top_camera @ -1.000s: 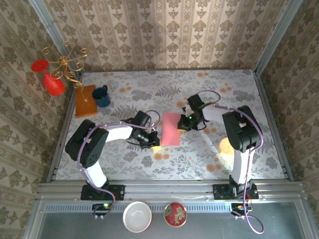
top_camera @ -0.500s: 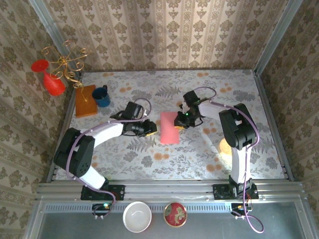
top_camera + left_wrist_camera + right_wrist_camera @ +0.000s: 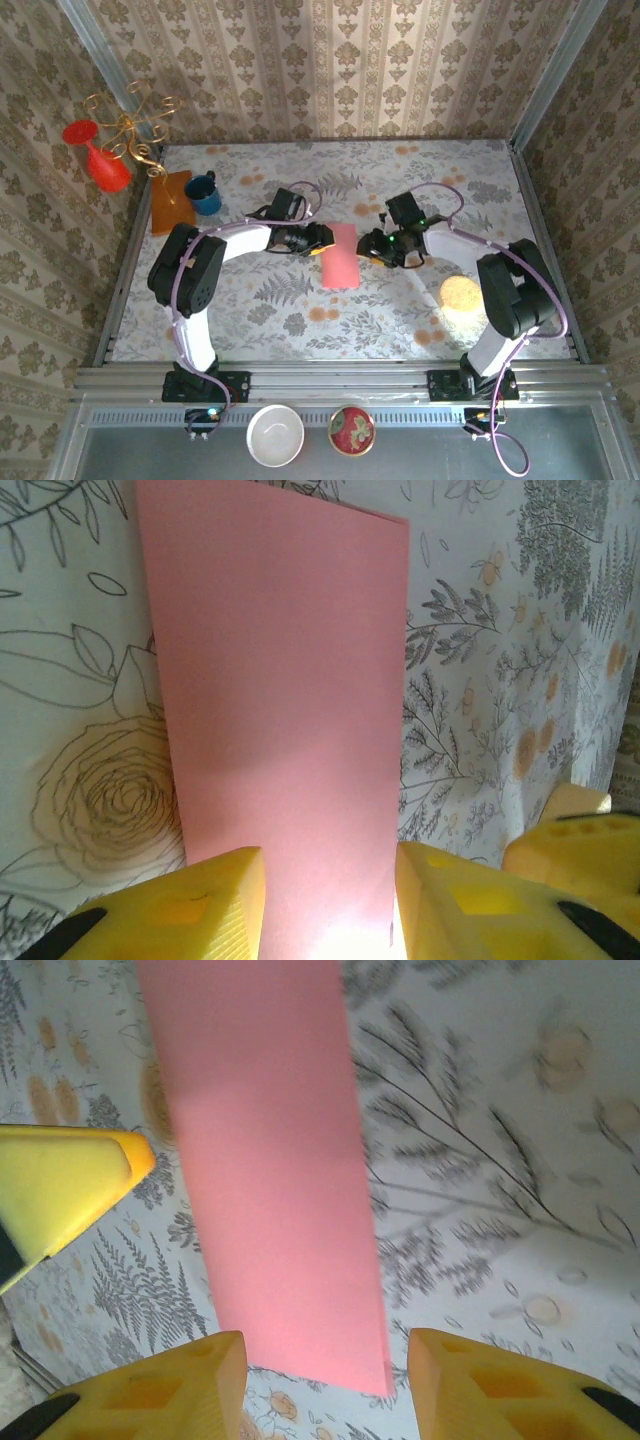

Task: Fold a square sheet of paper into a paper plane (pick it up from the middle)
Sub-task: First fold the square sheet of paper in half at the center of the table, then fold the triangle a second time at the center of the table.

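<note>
Straddling plain pink paper (image 3: 280, 700), left gripper (image 3: 330, 880) seemingly parted.

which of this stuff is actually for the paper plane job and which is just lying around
For the job:
- salmon-pink paper sheet, lying as a narrow rectangle
- left gripper, open
- right gripper, open

Just lying about:
- blue mug
- orange-brown rectangular board
- red vase
- gold wire stand
- round yellow disc
- white bowl
- red patterned bowl
</note>
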Robot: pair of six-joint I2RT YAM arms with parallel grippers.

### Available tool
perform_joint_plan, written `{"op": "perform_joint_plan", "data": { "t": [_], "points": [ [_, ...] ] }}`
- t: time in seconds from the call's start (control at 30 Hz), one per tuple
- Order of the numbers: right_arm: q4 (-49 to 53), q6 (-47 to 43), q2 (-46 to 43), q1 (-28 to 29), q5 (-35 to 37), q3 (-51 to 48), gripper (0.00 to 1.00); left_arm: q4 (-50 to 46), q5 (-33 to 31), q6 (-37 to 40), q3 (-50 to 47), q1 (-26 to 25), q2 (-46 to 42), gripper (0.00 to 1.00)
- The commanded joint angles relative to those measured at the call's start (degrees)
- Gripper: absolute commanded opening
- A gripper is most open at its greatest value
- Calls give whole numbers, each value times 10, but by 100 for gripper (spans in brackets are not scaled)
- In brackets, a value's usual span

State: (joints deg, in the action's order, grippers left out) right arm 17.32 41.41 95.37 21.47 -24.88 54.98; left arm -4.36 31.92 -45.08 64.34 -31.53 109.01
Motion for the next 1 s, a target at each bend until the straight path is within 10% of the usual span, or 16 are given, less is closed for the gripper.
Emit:
{"op": "perform_joint_plan", "data": {
  "t": [0.0, 0.97],
  "points": [
    [-52, 63, -16, -1, -21, -43, 49, 12, 16, -19, 31, -2, 17, 39],
    [-96, 44, 27, 31, -82, -84, 41, -21, -15, -65, 8, 12, 64, 39]
  ]
}}
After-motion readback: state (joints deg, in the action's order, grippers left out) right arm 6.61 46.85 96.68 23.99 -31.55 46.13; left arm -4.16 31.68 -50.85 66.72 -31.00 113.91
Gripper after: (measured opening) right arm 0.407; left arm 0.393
